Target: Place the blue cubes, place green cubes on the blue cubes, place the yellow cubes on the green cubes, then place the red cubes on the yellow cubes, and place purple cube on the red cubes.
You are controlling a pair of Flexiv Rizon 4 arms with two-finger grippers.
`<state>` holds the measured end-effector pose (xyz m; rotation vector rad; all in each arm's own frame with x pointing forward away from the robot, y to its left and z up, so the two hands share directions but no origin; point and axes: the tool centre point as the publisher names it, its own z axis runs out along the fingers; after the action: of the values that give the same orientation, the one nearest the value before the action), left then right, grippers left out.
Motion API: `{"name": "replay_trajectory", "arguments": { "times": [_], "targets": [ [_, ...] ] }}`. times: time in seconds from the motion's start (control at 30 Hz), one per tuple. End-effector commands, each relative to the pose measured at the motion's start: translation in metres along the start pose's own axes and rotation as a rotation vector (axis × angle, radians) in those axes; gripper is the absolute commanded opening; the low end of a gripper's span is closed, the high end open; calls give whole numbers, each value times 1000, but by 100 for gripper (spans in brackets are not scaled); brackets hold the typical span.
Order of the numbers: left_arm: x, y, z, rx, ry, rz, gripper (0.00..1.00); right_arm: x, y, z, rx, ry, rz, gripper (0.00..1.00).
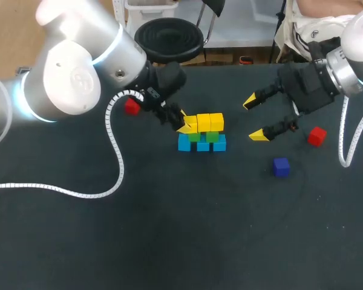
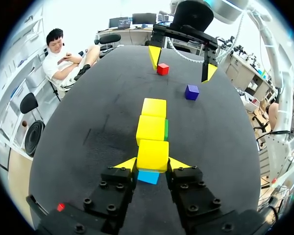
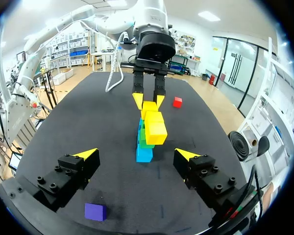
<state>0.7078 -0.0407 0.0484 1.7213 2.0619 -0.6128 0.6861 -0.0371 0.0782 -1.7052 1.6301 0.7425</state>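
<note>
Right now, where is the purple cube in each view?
Head view: purple cube lies alone, right of the cube stack and nearer the camera.
Left wrist view: purple cube beyond the cube stack, near the right gripper.
Right wrist view: purple cube beside the right gripper's finger, nearer than the cube stack.
Shared landmark: the cube stack.

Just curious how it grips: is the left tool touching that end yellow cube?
Touching. The left wrist view shows both tips of the left tool pressed against opposite sides of the yellow cube, no gap.
</note>
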Motion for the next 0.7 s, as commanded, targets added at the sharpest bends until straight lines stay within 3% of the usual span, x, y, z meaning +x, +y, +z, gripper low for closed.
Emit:
{"name": "replay_trajectory", "arguments": {
  "times": [0.03,0.7],
  "targets": [
    [-2,3,1,4,6,2,0,0,1,0,1,-1,-1,100],
    [-3,3,1,6,10,6,0,0,1,0,1,-1,-1,100]
  ]
}}
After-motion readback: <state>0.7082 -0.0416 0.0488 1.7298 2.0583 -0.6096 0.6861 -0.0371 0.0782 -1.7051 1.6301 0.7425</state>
